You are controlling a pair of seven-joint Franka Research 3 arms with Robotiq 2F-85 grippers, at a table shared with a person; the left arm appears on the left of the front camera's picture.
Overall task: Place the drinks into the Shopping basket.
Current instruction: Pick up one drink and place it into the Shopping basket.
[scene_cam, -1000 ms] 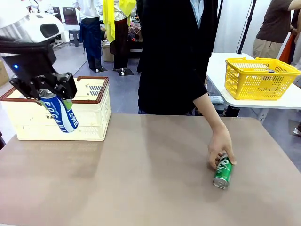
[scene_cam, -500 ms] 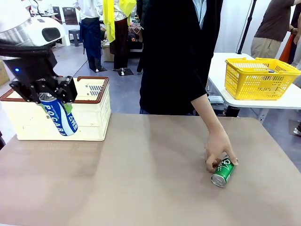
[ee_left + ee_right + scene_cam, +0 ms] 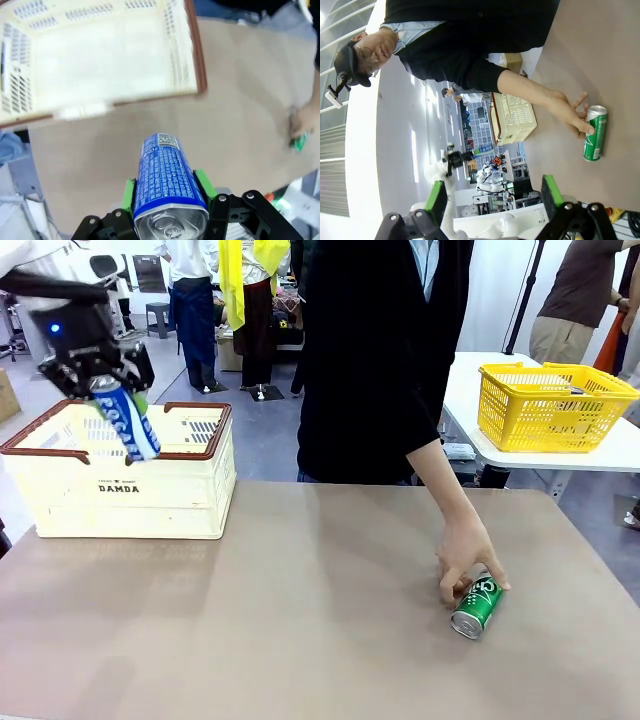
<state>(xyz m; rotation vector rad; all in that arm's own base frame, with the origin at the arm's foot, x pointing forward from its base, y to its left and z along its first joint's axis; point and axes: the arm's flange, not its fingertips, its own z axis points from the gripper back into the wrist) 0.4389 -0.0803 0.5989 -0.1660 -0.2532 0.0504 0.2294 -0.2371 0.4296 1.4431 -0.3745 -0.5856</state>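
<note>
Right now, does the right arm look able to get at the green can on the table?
Probably not cleanly: the person's hand rests on the green can, though the right gripper is open, empty and faces it across the table.

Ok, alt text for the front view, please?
The left pincer holds a blue can, tilted, raised by the cream Shopping basket at the left of the table. At right, a person's hand rests on a green can lying on it.
</note>
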